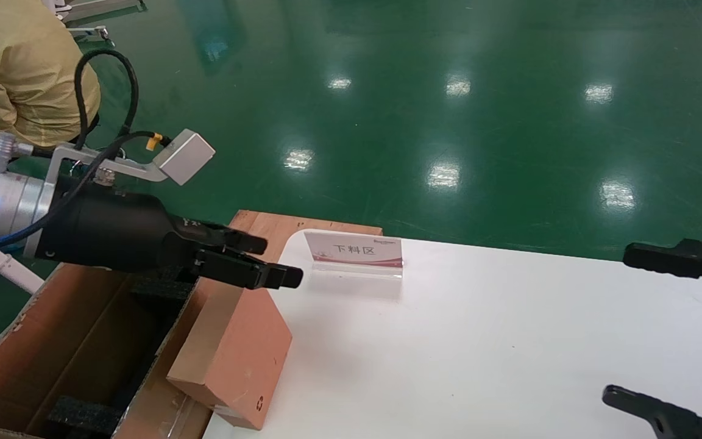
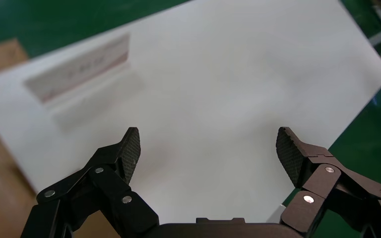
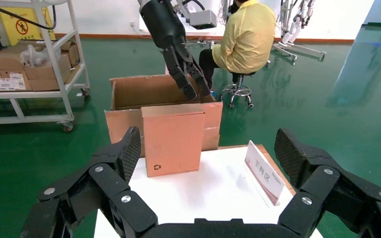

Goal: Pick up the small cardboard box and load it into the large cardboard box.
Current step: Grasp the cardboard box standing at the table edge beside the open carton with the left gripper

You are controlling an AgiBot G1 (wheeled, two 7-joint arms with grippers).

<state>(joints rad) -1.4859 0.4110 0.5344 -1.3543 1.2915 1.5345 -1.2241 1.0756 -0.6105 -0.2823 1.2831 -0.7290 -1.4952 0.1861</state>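
The small cardboard box (image 1: 235, 347) stands upright at the white table's left edge, a recycling symbol near its lower corner; it also shows in the right wrist view (image 3: 172, 139). It touches the side of the large cardboard box (image 1: 83, 329), which stands open beside the table with black foam (image 1: 83, 414) inside and also shows in the right wrist view (image 3: 144, 91). My left gripper (image 1: 281, 261) is open and empty, just above the small box's top far end; its wrist view (image 2: 208, 148) shows only bare table between the fingers. My right gripper (image 1: 622, 323) is open and empty at the table's right side.
A white and red sign (image 1: 354, 251) stands at the table's far edge. A wooden surface (image 1: 278, 222) lies behind the table corner. A person in yellow (image 1: 16, 67) sits behind the large box. A shelf cart with cartons (image 3: 30, 64) stands farther off.
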